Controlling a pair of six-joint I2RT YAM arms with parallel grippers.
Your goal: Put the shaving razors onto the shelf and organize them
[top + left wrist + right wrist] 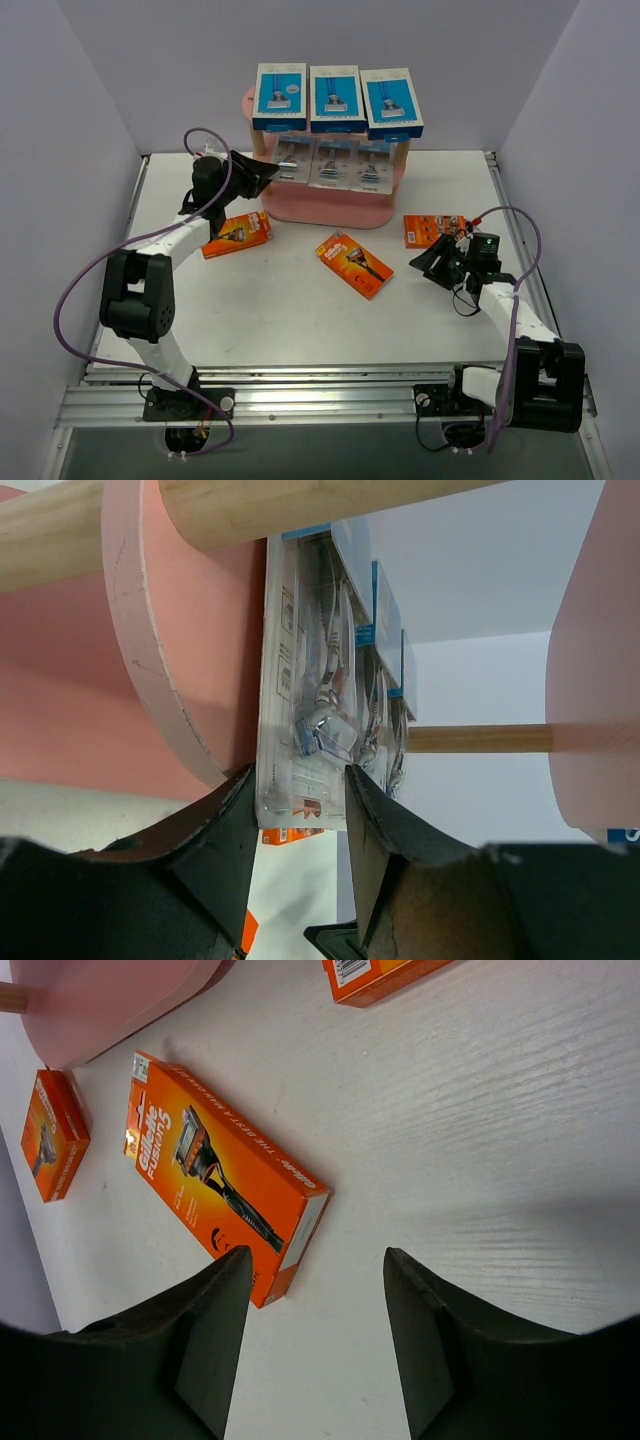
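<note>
The pink shelf [330,210] stands at the back centre. Three blue-and-white razor boxes [335,98] lie on its top board, and three clear blister packs [335,160] stand on the middle board. Three orange razor packs lie on the table: left [236,235], middle [353,265], right [435,230]. My left gripper [265,176] reaches into the middle tier from the left. In the left wrist view it [298,770] is open, its fingertips flanking the near end of the leftmost blister pack [300,680]. My right gripper [432,262] hovers open and empty [317,1252] beside the middle orange pack [222,1175].
A pale wooden post [480,738] and the pink board's edge [130,630] lie close around the left fingers. White walls enclose the table on three sides. The shelf's bottom board [100,1000] shows ahead of the right gripper.
</note>
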